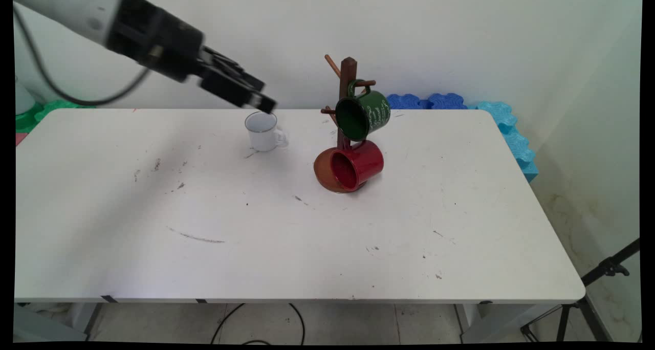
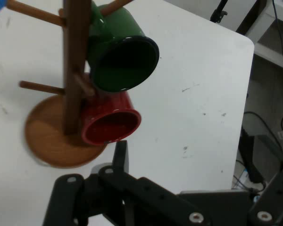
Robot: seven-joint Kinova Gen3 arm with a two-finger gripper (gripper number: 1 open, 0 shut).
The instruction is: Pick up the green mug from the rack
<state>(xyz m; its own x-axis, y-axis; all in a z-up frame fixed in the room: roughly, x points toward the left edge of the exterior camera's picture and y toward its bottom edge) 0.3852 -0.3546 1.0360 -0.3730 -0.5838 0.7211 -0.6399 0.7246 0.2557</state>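
Your gripper (image 1: 262, 102) hung in the air above the white table (image 1: 286, 237), reaching in from the upper left, its tip just above and beside the white mug (image 1: 263, 131). No contact between them showed in the main view. I could not tell how the jaws stood: the main view showed the tip blurred, and in the hand view only the black linkage (image 2: 132, 197) rose from the bottom edge. Nothing appeared to be held.

The white mug stood upright on the table, its handle toward the picture's right, well apart from the wooden mug tree (image 1: 347, 91). You had the tree right of the mug, toward the table's far edge, on its round wooden base (image 2: 49, 141). A green mug (image 1: 363, 114) hung from an upper peg, mouth tilted toward the camera. A red mug (image 1: 356, 165) sat below it, lying over the base with its mouth toward the near side; whether it hung from a lower peg or rested on the base, I could not tell.

Blue foam pieces (image 1: 504, 125) lay along the table's far right corner.
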